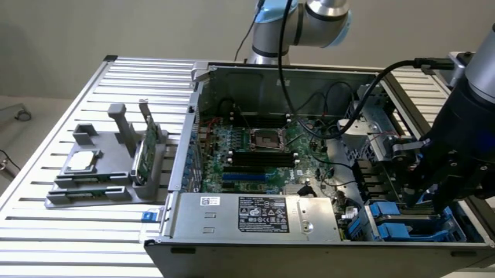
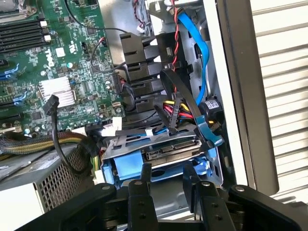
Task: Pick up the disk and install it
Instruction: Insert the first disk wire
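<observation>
1. The computer case (image 1: 255, 78) lies open on the tabletop (image 1: 77, 237), with its drive bay in the near corner at the exterior view's right.
2. The gripper (image 2: 167, 173) hangs over that bay with its jaws part open. Contact with anything cannot be told.
3. The disk (image 2: 159, 144) sits in the bay, just beyond the fingertips (image 2: 143, 172).
</observation>
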`<state>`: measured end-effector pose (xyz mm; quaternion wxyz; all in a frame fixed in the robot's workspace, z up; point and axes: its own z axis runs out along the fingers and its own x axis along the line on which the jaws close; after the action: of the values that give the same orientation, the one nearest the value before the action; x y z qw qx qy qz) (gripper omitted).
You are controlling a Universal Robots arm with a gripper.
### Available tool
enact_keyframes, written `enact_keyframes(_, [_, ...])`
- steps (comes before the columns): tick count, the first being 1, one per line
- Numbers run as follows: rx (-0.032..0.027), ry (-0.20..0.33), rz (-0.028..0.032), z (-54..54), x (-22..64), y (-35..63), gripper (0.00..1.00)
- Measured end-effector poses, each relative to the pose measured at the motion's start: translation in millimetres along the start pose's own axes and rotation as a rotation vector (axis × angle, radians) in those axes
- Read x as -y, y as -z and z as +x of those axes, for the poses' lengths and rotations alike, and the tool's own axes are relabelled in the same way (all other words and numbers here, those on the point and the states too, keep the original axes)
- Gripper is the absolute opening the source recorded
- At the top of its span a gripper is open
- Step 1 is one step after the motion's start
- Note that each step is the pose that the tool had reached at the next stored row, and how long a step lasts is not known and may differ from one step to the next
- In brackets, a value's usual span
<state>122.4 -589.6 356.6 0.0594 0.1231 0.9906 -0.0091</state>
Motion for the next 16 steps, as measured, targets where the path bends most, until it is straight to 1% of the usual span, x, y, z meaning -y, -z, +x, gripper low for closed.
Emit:
enact_keyframes(4, [-0.004,-0.023,0.004,-0.4,-1.9,0.0,0.4])
enact_keyframes(7, [-0.0058,-0.025,0.0047,-4.5,-5.9,-0.5,0.4])
enact_keyframes(11, [-0.0101,-0.026,0.0059,-11.2,-11.5,-1.3,0.4])
enact_keyframes(16, [-0.0138,-0.046,0.0092,-12.7,-15.0,-1.6,0.4])
